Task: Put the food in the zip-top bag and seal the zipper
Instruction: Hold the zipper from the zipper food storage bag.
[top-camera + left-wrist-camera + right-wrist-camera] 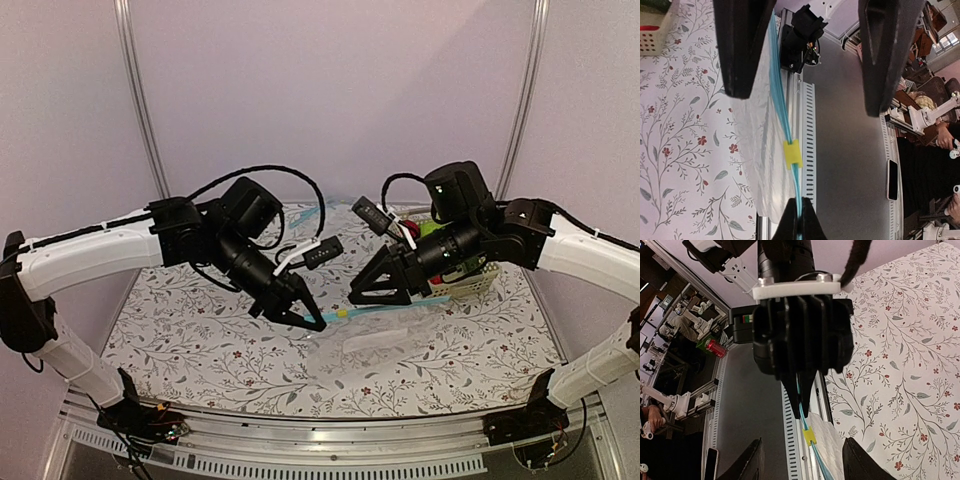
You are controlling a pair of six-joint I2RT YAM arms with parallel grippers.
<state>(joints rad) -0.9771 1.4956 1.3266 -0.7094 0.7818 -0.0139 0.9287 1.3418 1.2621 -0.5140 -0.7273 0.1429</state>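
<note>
Left claw (312,322) is pressed together on the zipper (780,100), pinching the light blue strip at one end so it runs taut away from its tips. The zip-top bag (762,165) hangs off that strip, its clear film sagging down toward the flowered bench (200,340) below and beside the claw. A little yellow slider (792,153) sits on the strip just ahead of the left claw's tips.

Right claw (807,465) faces it nose to nose, jaws spread, one finger on either side of the strip and neither one touching it that I can see. I can't make out any food inside the film. Red and green pieces sit in the white basket (485,283) behind the right claw.

How will this handle? The bag looks featherlight, floppy and slick. The film will crumple and slide if squeezed, so it's a poor place to grab. The strip is the only stiff part, so that's where to hold it. I'd pinch square across the strip right by the slider. Keep tension against the left claw or the strip will buckle.
</note>
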